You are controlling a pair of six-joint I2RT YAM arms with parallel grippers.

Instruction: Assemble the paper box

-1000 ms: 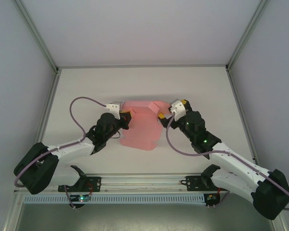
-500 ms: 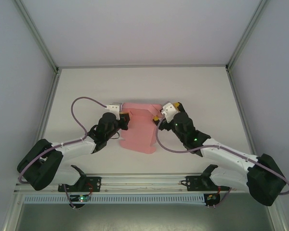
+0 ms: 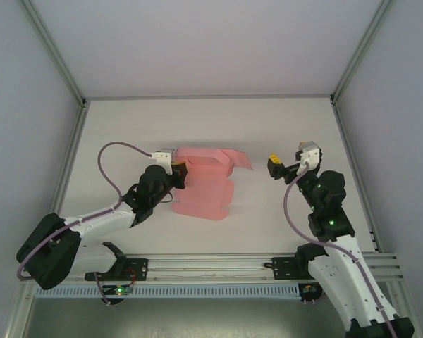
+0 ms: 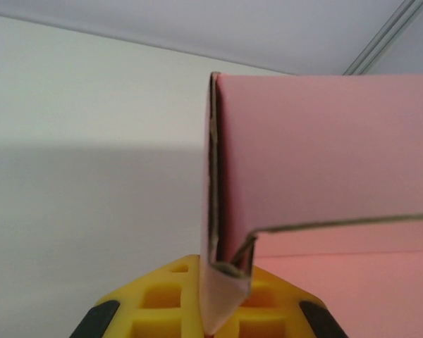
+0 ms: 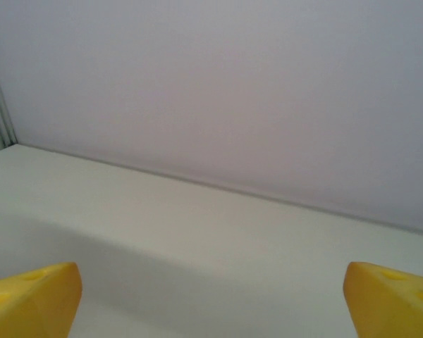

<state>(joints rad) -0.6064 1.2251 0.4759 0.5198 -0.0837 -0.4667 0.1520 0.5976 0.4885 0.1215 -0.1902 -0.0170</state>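
Observation:
The pink paper box (image 3: 204, 184) lies partly folded in the middle of the table, one flap (image 3: 237, 159) lifted at its right end. My left gripper (image 3: 178, 170) is shut on the box's left edge. In the left wrist view the folded pink card (image 4: 324, 148) stands upright, and its corner is pinched in my left gripper (image 4: 222, 299) between the yellow fingers (image 4: 158, 303). My right gripper (image 3: 289, 164) hangs open to the right of the box, apart from it. In the right wrist view its yellow fingertips (image 5: 32, 296) stand wide apart with nothing between them.
The white table (image 3: 127, 127) is bounded by grey walls and a metal frame (image 3: 53, 53). A rail (image 3: 211, 266) with the arm bases runs along the near edge. Bare table lies behind the box and on the right side.
My right gripper has moved away from the box's right end, still open, and drawn back to the right. The right flap has sprung up. The left gripper keeps its hold.

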